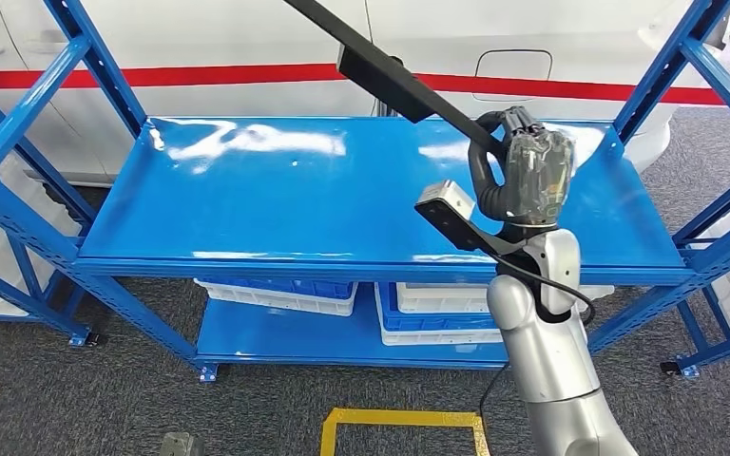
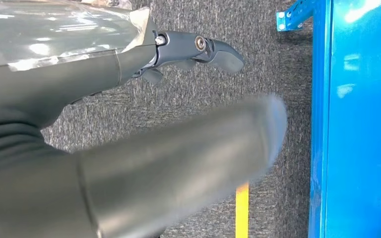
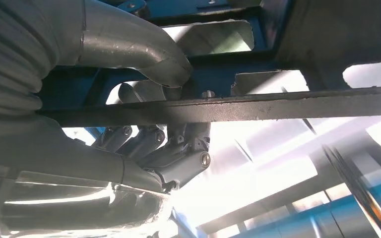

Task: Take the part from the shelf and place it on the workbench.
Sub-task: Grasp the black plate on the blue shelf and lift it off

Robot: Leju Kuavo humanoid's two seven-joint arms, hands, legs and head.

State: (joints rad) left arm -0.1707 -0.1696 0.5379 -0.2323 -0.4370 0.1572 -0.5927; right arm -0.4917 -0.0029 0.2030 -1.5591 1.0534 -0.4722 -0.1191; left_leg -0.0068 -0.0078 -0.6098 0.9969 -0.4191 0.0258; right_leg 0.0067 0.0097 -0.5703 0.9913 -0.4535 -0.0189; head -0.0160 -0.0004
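Shelf [image 1: 247, 190]: blue steel racking, standing on grey carpet in front of a white vehicle body with a red stripe [image 1: 200, 74]. Its upper deck is lying bare and glossy; white and blue bins [image 1: 280, 293] are sitting on the lower deck.

Part [image 1: 390, 81]: long, flat, black bar with a wider block section midway, angling up from the right hand toward the upper edge of the head view. It is hanging above the upper deck, apparently lifted off it, though whether its far end is touching anything cannot be told. In the right wrist view it is running as a dark strip [image 3: 278, 106] across the fingers.

Right hand [image 1: 523, 171]: raised over the right part of the upper deck, grasping the part. Thumb [image 3: 144, 54] is pressing on one side of the bar and the darker fingers [image 3: 178, 153] are wrapping the other, clenched tight around it.

Left hand [image 2: 198, 49]: hanging beside the shelf's edge over the carpet, fingers loosely extended, released, holding nothing.

Step in hand, as judged: the taking is under way, the placing not yet begun. The next move is calling for drawing the long bar clear of the blue uprights without clipping them, then turning toward the counter, which is lying outside these views.
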